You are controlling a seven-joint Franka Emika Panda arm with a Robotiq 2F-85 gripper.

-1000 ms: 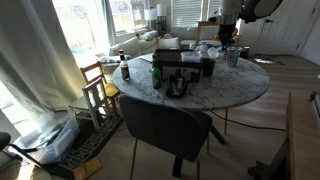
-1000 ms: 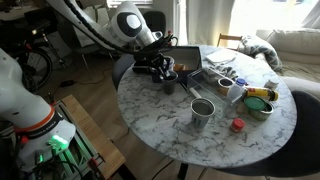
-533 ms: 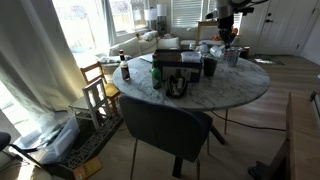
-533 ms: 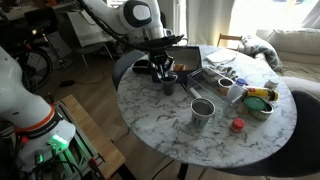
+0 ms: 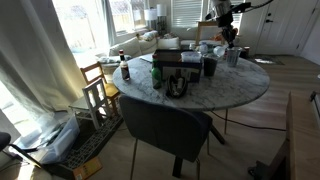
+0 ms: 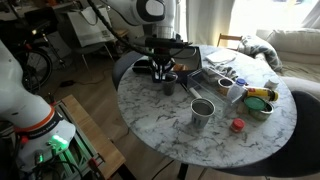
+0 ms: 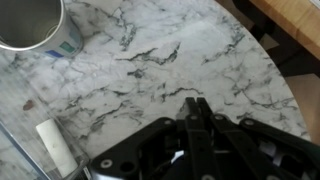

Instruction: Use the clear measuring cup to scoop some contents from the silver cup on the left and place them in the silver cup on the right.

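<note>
Evidently the scoop has not begun: the claw [image 7: 195, 105] hangs over bare bench [image 7: 220, 55], its fingers pressed together and holding nothing. 1 silver cup [image 7: 30, 25] sits at the wrist view's top-left corner. Low on the left lies what may be the measuring cup [image 7: 55, 148], only a pale handle showing. The next move, I judge, is to open the claw, shift over that handle and descend to grip it.

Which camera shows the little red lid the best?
An exterior view shows it best: the red lid lies in plain sight on the table. In the exterior view from farther off, the table is too small to make it out. The wrist view shows marble and a silver cup, no lid.
</note>
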